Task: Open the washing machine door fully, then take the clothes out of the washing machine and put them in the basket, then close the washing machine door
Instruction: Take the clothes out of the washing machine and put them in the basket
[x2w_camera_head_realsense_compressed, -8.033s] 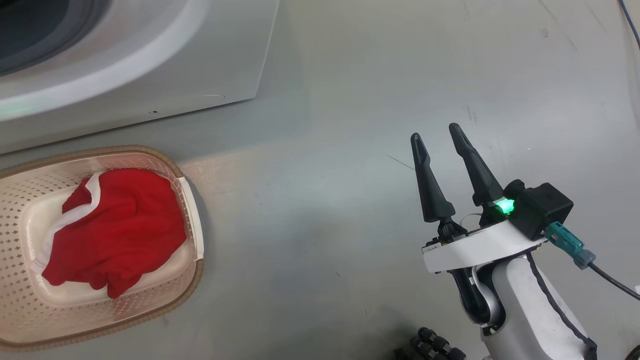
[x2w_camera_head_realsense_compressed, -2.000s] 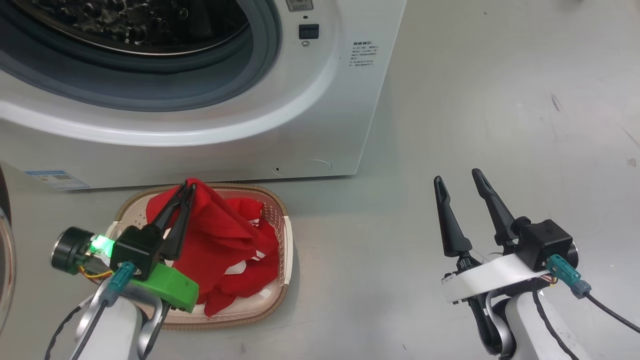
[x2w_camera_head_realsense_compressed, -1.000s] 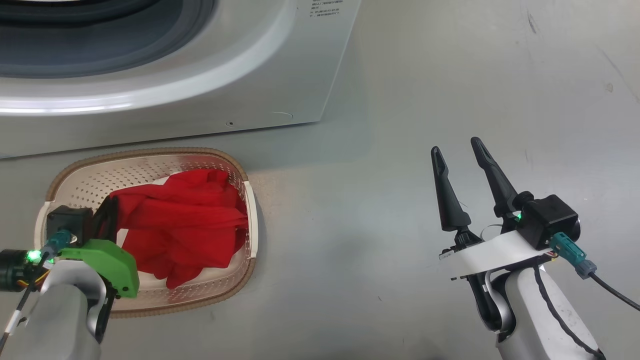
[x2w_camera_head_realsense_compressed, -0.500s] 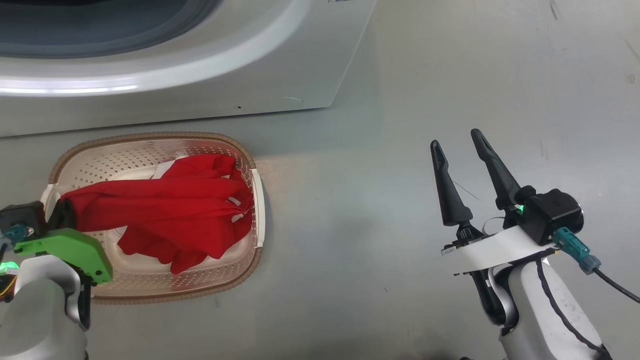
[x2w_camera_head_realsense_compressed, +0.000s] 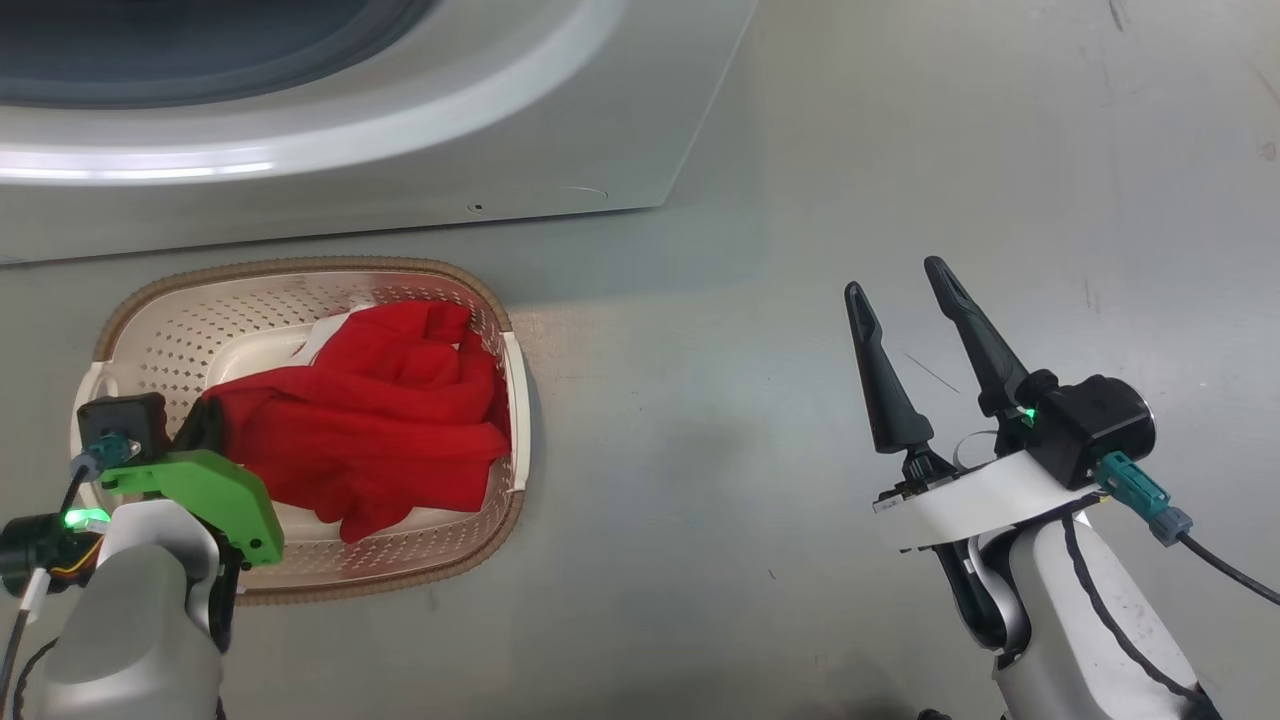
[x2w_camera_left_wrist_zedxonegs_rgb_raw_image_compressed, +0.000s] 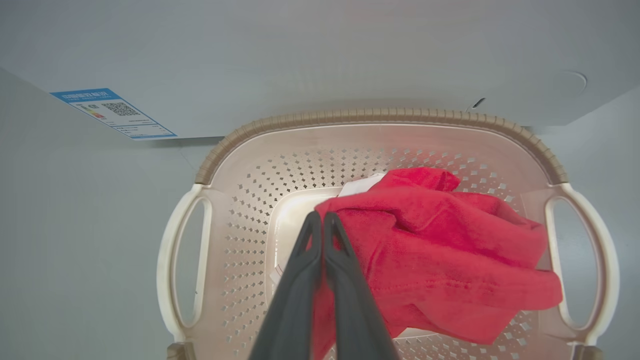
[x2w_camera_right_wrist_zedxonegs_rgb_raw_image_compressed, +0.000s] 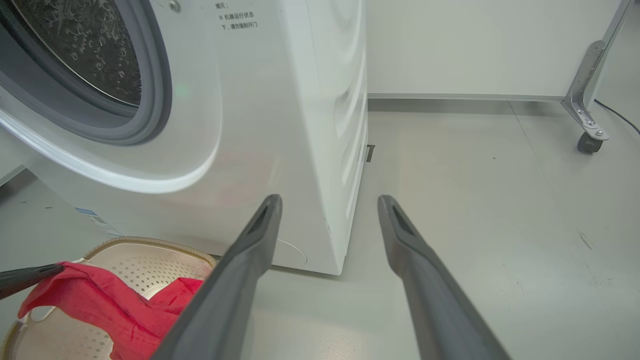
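My left claw (x2w_camera_left_wrist_zedxonegs_rgb_raw_image_compressed: 320, 220), pinched shut on the clothes (x2w_camera_left_wrist_zedxonegs_rgb_raw_image_compressed: 440, 260), has brought them down from above into the basket (x2w_camera_left_wrist_zedxonegs_rgb_raw_image_compressed: 380, 116) near the washer (x2w_camera_head_realsense_compressed: 400, 150); letting go comes next. My right claw (x2w_camera_head_realsense_compressed: 895, 277) gapes wide, empty.

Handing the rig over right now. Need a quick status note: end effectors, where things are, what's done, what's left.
Left end effector: shut on one end of the red clothes, low over the basket.
Right end effector: open, empty, above the floor right of the basket.
Washing machine: opening uncovered; the visible part of the drum looks empty.
Done: door open, clothes mostly lying in the basket.
Left: release the clothes, check the drum, close the door.
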